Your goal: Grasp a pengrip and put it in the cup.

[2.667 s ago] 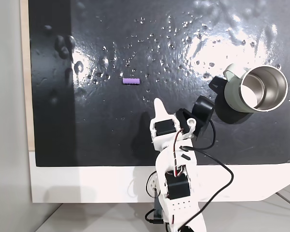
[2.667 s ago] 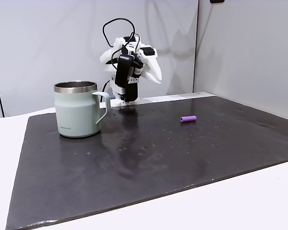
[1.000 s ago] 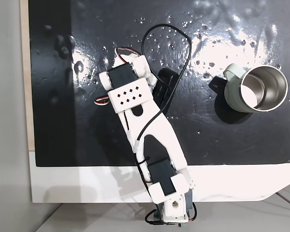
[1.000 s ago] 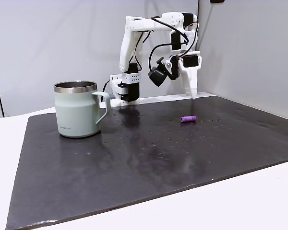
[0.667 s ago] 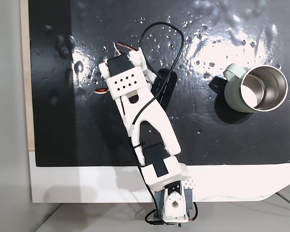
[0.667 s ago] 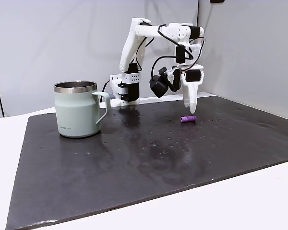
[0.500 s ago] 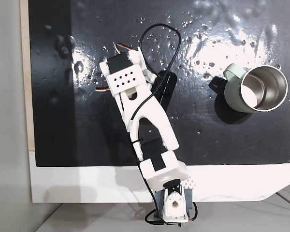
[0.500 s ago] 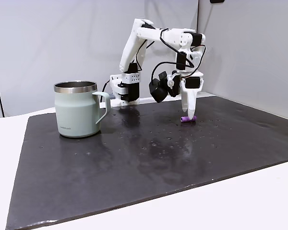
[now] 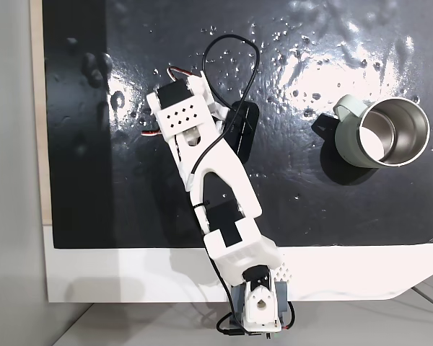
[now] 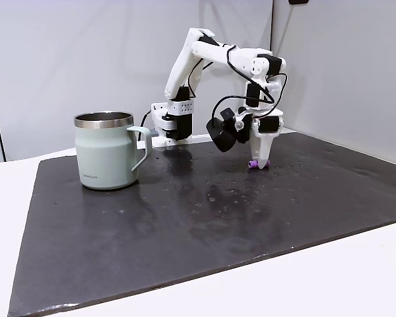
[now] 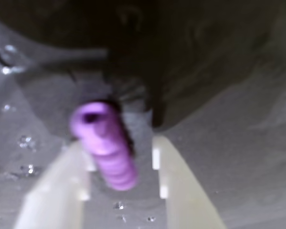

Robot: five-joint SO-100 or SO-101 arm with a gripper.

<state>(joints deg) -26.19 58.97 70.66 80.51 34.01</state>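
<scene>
Two pale fingers of the claw (image 11: 119, 191), lowered from above the mat (image 10: 185, 218) within the last second, now straddle the purple pengrip (image 11: 107, 143) toward the mat's far edge, spread and not yet pinching, well away from the cup (image 10: 107, 150).

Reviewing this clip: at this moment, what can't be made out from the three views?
- Pengrip: under the arm in the fixed view from above; in the other fixed view only a purple end peeks out beside the gripper.
- Finger contact: the blurred wrist view shows fingers either side, touching or not unclear.
</scene>
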